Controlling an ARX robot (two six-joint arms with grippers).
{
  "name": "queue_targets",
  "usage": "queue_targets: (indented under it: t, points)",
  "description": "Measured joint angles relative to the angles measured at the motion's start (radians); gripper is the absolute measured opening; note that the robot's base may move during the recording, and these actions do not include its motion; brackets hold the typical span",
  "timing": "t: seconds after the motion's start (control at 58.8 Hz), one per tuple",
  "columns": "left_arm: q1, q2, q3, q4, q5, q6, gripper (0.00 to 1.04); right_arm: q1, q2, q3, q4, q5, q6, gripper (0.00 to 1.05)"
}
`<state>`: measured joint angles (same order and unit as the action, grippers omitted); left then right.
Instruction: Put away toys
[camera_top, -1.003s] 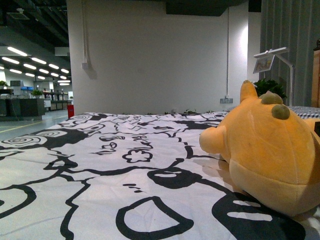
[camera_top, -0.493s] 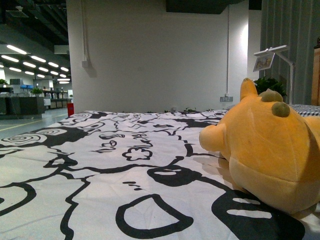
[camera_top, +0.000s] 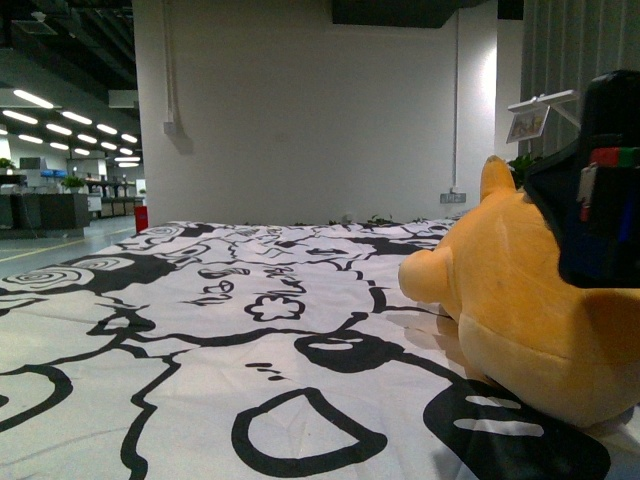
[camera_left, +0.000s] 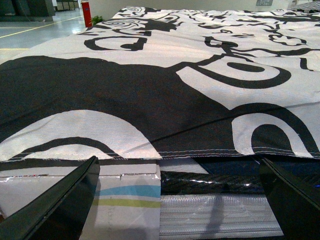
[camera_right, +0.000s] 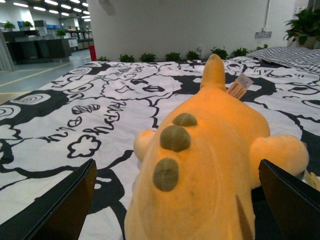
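Observation:
An orange-yellow plush toy (camera_top: 510, 300) lies on the black-and-white patterned bedspread (camera_top: 200, 330) at the right. Olive-brown nubs (camera_right: 175, 138) run down its back, and a paper tag (camera_right: 239, 86) hangs near its pointed ear. My right gripper (camera_right: 175, 200) is open, its two dark fingers spread either side of the plush body, just behind and above it. From the front, the right arm (camera_top: 600, 180) covers the toy's upper back. My left gripper (camera_left: 180, 200) is open at the bedspread's hemmed edge (camera_left: 210, 152), with nothing between its fingers.
Below the hem lies a dark woven strap (camera_left: 210, 182) and a white panel with blue and green stripes (camera_left: 130, 200). A white wall (camera_top: 300, 110) stands beyond the bed. Potted plants (camera_right: 305, 22) and a striped surface (camera_right: 295, 55) are at the far right.
The right arm has come into the front view at the right, now covering the toy's upper back and nubs. The toy has not moved.

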<state>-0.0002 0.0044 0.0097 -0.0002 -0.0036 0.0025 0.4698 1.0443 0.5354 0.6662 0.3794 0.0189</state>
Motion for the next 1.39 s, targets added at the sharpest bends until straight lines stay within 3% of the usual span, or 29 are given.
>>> queue_targets:
  t: [0.204,1.395]
  points:
    - [0.0,0.0,0.0,0.0,0.0,0.0,0.99,0.039,0.044,0.006,0.05,0.022,-0.035,0.98]
    - [0.0,0.0,0.0,0.0,0.0,0.0,0.99,0.032,0.225,0.059,0.188,0.031,-0.095,0.98]
